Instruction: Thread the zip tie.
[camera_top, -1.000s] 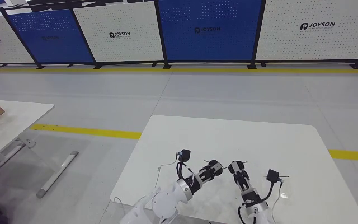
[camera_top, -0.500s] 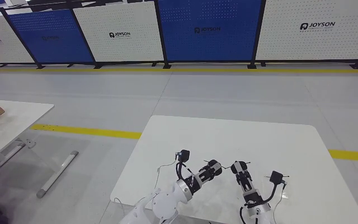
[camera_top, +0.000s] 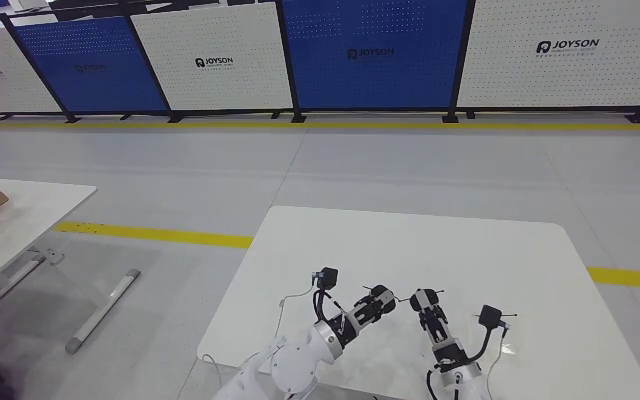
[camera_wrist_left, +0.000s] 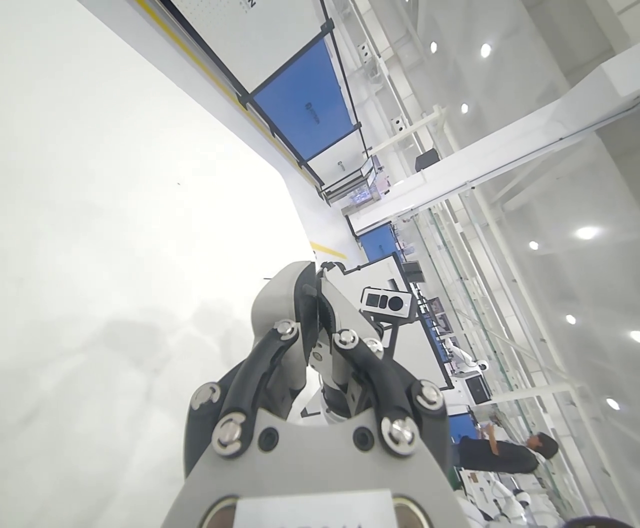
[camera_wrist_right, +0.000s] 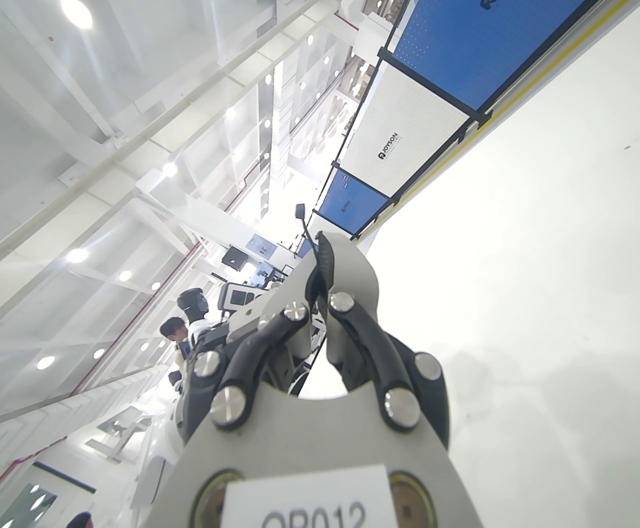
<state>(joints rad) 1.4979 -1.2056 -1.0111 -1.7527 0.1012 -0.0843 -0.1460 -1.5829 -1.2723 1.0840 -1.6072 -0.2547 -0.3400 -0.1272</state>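
Note:
My right gripper (camera_wrist_right: 320, 250) is shut on a thin black zip tie (camera_wrist_right: 306, 225), whose small square head sticks out past the fingertips. The left gripper (camera_wrist_left: 315, 280) is shut too, and a short dark sliver of the zip tie (camera_wrist_left: 264, 276) shows beside its tip. In the top view the left gripper (camera_top: 381, 297) and the right gripper (camera_top: 424, 298) hang close together above the near part of the white table (camera_top: 420, 240), tips roughly level, with a narrow gap between them. The stretch of tie between them shows there as a thin dark strand.
The white table's far half (camera_top: 400, 230) lies bare, with its near edge beneath the arms. A second white table (camera_top: 30, 205) stands off to the left across the floor. Blue and white partition panels (camera_top: 370, 50) line the back.
The right arm drifted slightly to the right and came back to nearly where it was. The left arm has barely moved. Both grippers stay shut.

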